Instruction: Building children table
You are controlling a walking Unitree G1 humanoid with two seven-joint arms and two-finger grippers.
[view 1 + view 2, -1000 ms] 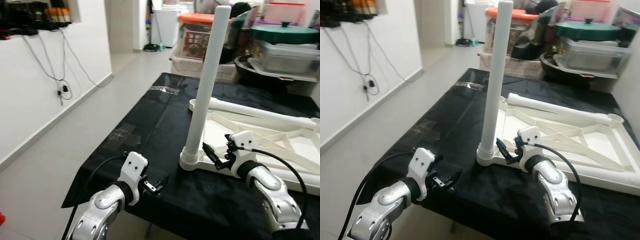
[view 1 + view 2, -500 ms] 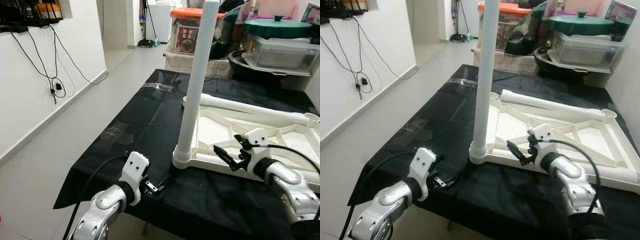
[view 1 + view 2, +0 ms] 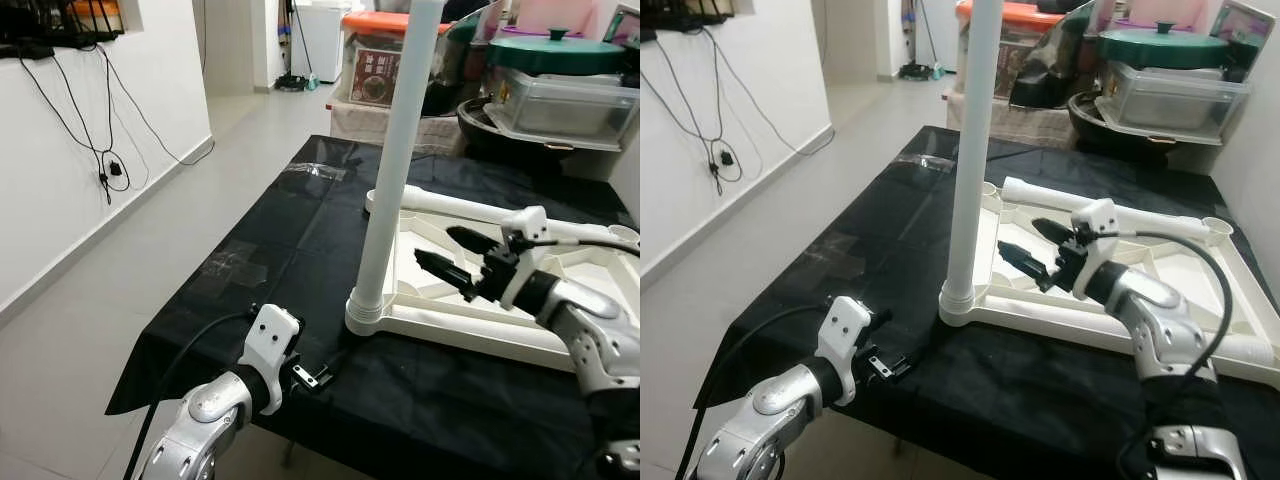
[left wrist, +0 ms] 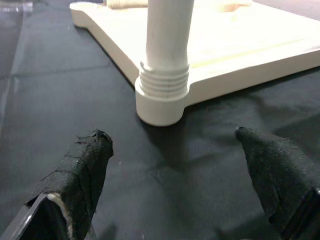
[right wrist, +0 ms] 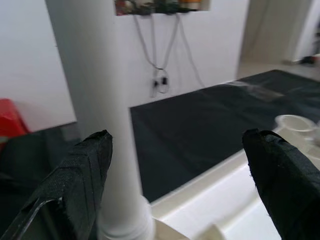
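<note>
Claws come first, nearest the camera. The left claw rests low at the near edge of the counter, its fingers spread apart and holding nothing; in its wrist view the base of the upright leg sits between and beyond them, so it looks parked to watch or steady that corner, not to grasp. A black cloth covers the counter, probably to protect the white parts and keep them from sliding.

Next comes the child's table, lying upside down with its white frame flat on the cloth. That placement leaves the corner sockets facing up, so legs can be pushed or screwed in from above. One leg already stands upright in the near corner socket, ribbed collar at its foot.

The right claw hovers above the frame, just beside the upright leg, fingers wide and empty. It seems poised to close on the leg, perhaps to twist it tight.

Farther back, a second leg lies along the frame's far edge, within reach for the next corner. Storage boxes stand beyond the counter.
</note>
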